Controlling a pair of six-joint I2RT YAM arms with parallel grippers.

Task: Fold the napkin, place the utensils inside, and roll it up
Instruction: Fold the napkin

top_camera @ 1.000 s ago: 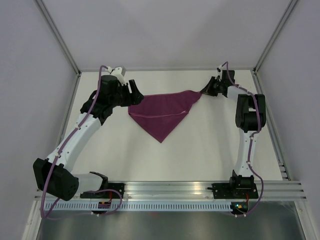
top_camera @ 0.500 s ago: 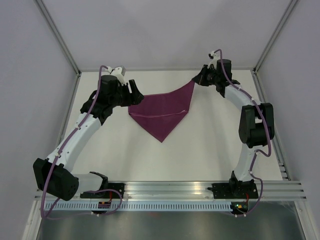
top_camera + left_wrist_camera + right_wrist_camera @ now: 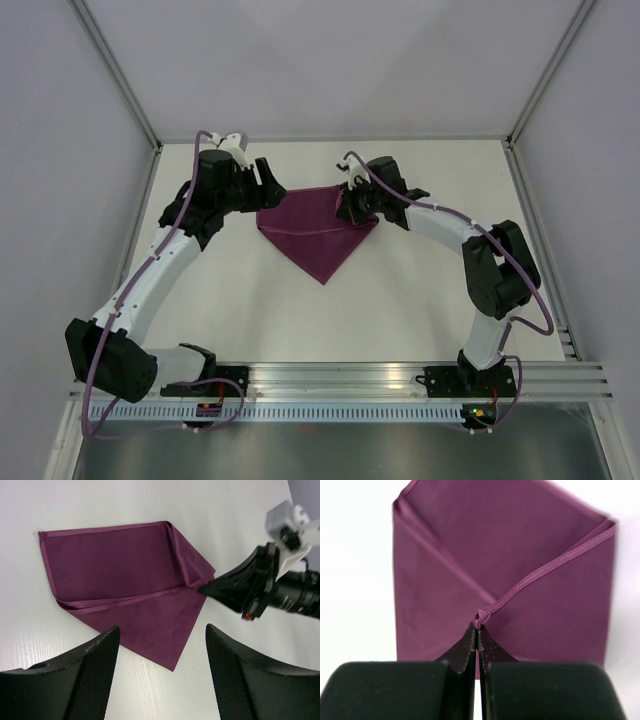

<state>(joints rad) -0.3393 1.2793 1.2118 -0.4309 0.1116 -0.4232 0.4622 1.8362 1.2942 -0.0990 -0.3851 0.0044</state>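
Observation:
The magenta-purple napkin [image 3: 318,240] lies on the white table with one point toward the arms. My right gripper [image 3: 346,209] is shut on its hemmed corner [image 3: 481,615], holding that corner over the middle of the cloth, so a flap is folded across the napkin [image 3: 470,545]. In the left wrist view the pinched corner meets the right gripper's tip [image 3: 201,587] over the napkin [image 3: 115,570]. My left gripper [image 3: 270,186] stands open by the napkin's far left corner; between its fingers [image 3: 161,630] are only cloth and table. The utensils are out of view.
White walls and metal frame posts [image 3: 120,80] close in the table [image 3: 400,300] on three sides. A slotted metal rail [image 3: 340,380] carrying both arm bases runs along the near edge.
My right gripper has carried the napkin's right corner from the far right back over the cloth toward the left, folding a flap onto it. The left arm has not moved.

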